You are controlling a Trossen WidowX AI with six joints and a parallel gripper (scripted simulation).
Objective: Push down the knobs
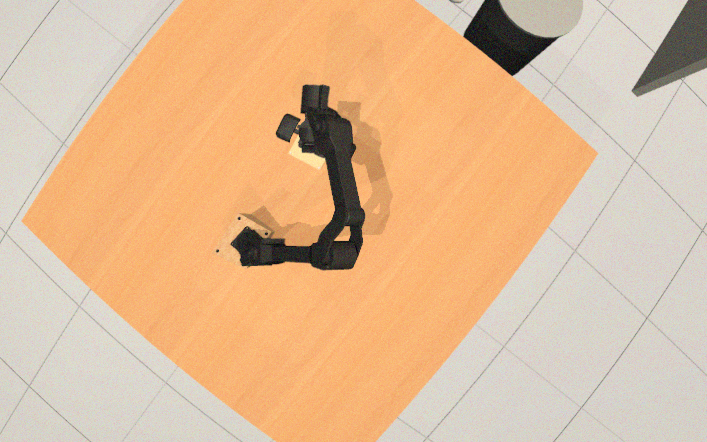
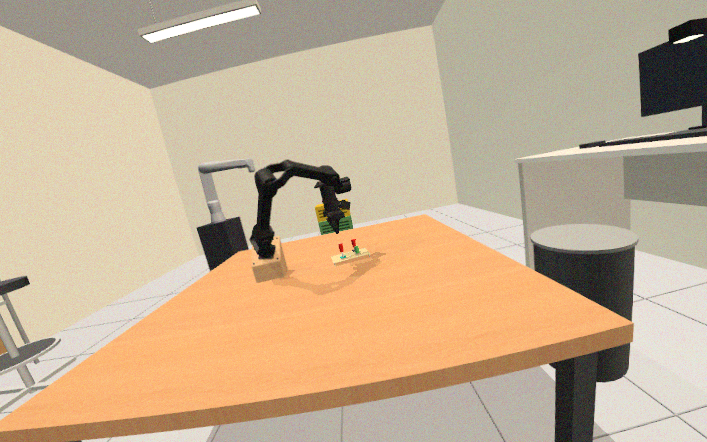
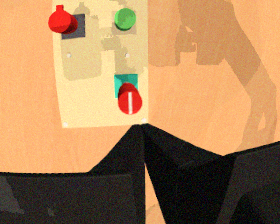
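Gripper (image 2: 337,231) (image 3: 140,132) tips pressed together, nothing pinched, above board (image 2: 350,256) (image 3: 91,102), upper left-ctr of wrist view. Nearer red knob (image 2: 340,248) (image 3: 130,102) just above tips there. Prob. ctr tips on cap, push straight down, no side load, stop once seated.

Gap between the two red knobs (image 3: 130,102) (image 3: 60,22) clear: green knob (image 3: 125,19) stands off to one side.
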